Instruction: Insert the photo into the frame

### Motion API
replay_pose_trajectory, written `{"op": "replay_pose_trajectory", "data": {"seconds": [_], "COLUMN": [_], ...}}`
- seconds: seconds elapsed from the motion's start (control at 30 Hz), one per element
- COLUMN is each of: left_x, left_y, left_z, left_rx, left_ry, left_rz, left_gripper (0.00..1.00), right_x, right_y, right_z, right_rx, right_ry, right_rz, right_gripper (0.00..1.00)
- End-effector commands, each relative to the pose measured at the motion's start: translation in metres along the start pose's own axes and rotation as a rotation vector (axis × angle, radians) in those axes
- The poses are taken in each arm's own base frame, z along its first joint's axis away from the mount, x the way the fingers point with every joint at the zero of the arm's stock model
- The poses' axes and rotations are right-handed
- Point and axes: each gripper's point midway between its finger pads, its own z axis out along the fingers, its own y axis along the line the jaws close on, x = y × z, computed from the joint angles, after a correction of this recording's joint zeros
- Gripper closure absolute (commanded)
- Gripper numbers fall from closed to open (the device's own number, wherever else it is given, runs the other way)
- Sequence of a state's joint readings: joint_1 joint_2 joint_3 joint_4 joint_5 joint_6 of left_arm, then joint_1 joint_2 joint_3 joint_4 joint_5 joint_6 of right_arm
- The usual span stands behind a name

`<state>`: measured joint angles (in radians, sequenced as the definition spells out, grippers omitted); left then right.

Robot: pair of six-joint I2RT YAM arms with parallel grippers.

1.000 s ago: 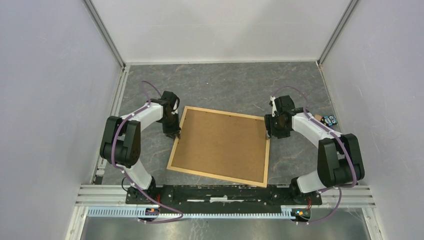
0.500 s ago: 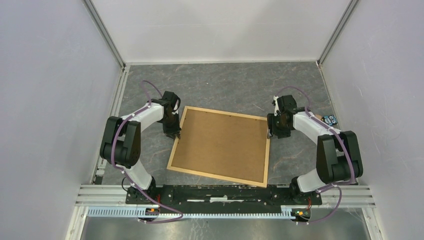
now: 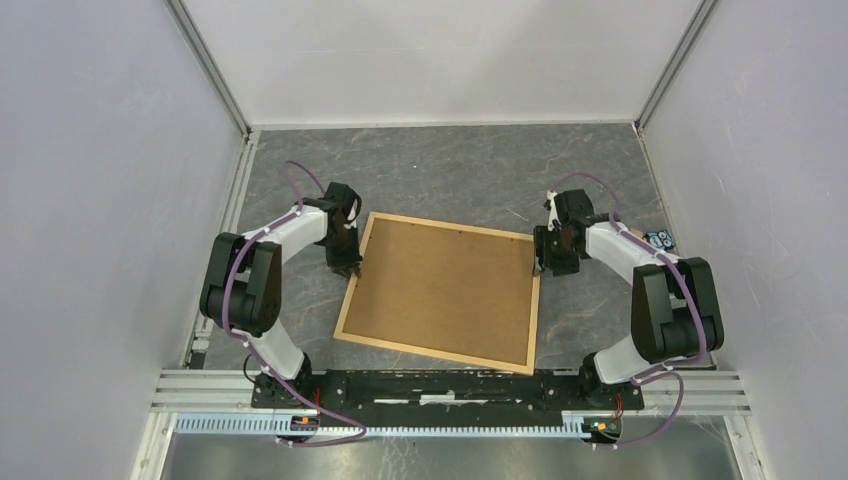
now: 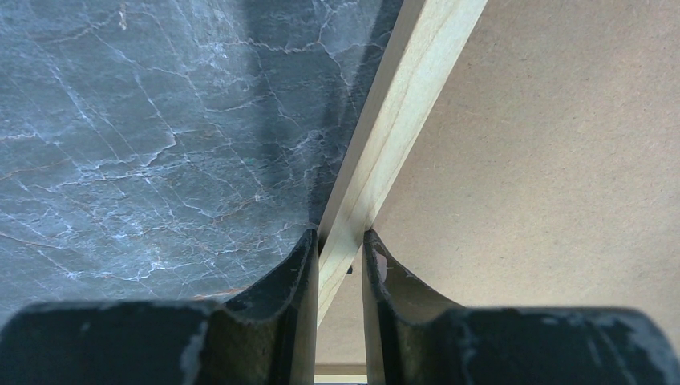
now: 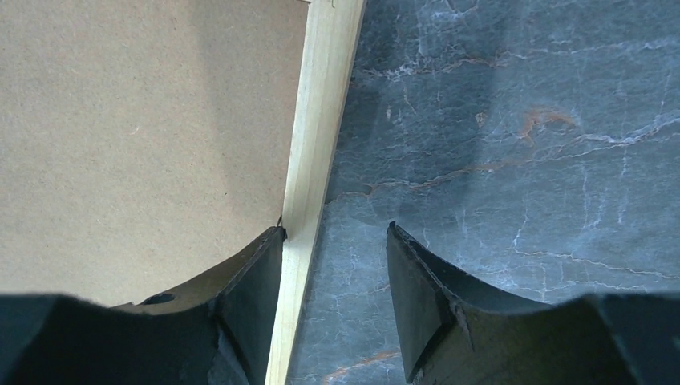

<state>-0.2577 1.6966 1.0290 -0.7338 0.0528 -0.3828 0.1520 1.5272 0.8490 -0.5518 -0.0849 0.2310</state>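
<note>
Stayed pinched with the left gripper [image 4: 341,241] on the frame [image 4: 401,104], nearly closed: one finger outside the light wood strip, the other inside, over the brown backing board [image 3: 445,290]. Held the right gripper [image 5: 337,233] spread wide, gripping nothing, with the opposite strip in the gap just beside its board-side finger and grey table [image 5: 521,160] under the outer one. Kept the right arm almost still since a second ago. Left the frame flat and unshifted between both grippers.
</note>
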Motion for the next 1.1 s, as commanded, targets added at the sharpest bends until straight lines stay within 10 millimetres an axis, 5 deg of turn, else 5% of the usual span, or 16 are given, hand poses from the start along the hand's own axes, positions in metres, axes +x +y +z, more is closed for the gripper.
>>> {"op": "replay_pose_trajectory", "data": {"seconds": [0.0, 0.7, 1.07], "left_x": [0.01, 0.011, 0.011], "left_y": [0.004, 0.003, 0.002], "left_z": [0.001, 0.0, -0.001], "left_rx": [-0.024, -0.031, -0.03], "left_ry": [0.02, 0.014, 0.013], "left_rz": [-0.014, -0.004, 0.003], "left_gripper": [0.98, 0.98, 0.98], "right_x": [-0.023, -0.002, 0.016], "right_y": [-0.006, -0.011, -0.032], "right_z": [-0.013, 0.015, 0.024], "right_rx": [0.027, 0.033, 0.137], "right_ry": [-0.073, 0.0, 0.045], "right_rz": [0.006, 0.013, 0.012], "right_gripper": [0.44, 0.45, 0.45]}}
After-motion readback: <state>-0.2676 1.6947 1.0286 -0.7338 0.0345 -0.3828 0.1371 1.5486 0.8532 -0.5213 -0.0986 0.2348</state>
